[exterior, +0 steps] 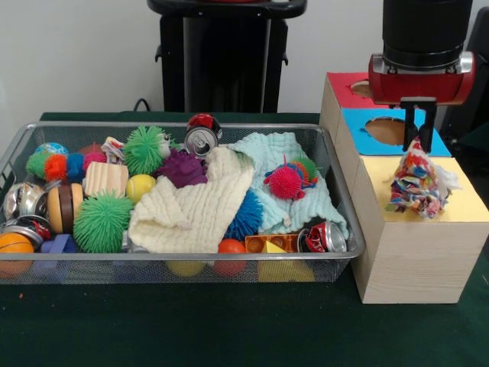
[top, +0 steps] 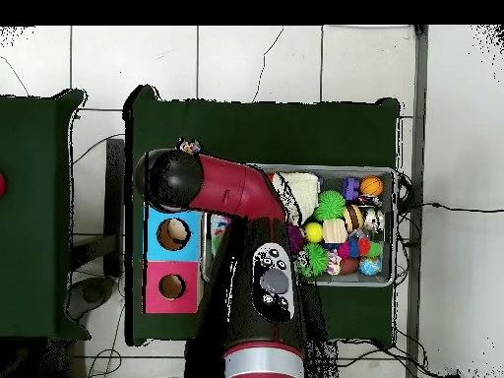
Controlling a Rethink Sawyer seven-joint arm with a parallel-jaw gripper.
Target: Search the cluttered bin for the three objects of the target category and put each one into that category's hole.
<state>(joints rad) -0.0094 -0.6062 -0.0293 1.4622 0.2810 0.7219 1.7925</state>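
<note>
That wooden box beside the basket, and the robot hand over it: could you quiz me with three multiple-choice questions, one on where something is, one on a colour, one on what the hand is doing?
1. Where is the patchwork cloth?
A. In the wire basket
B. On the box's yellow panel
C. On the green table

2. What colour is the panel farthest from the camera in the front view?
A. Red
B. Purple
C. White

3. What is the gripper doing?
A. Hanging empty over the basket
B. Pinching the cloth's top
C. Holding a can

Answers: 1 B, the cloth sits on the yellow panel. 2 A, the red panel lies beyond the blue panel. 3 B, the jaws stand closed on the cloth's peak above the wooden box, away from the wire basket.
</note>
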